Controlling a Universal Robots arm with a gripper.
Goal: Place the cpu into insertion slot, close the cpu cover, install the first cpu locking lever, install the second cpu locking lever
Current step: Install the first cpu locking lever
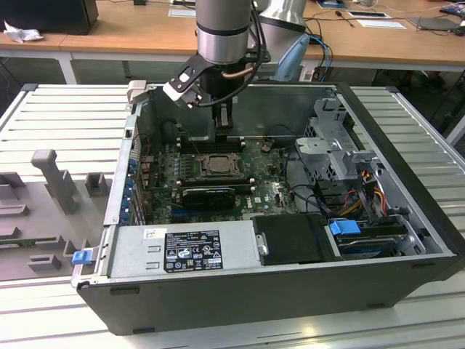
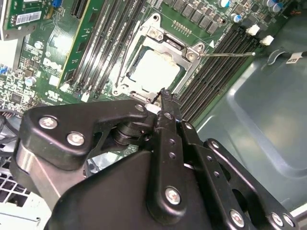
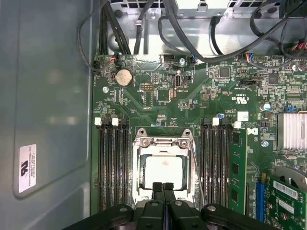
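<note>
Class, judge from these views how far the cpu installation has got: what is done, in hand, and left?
Done: the cpu lies in the insertion slot, with the cpu cover closed around it. In hand: the gripper, fingers shut on nothing, hangs at the cover's edge. Left: the locking levers seem unfinished; one thin lever juts out sideways from the socket corner.

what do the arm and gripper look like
The arm is a silver-grey tube with a black band and a light blue joint cap. The gripper is black, built of jointed links with silver screw heads.
</note>
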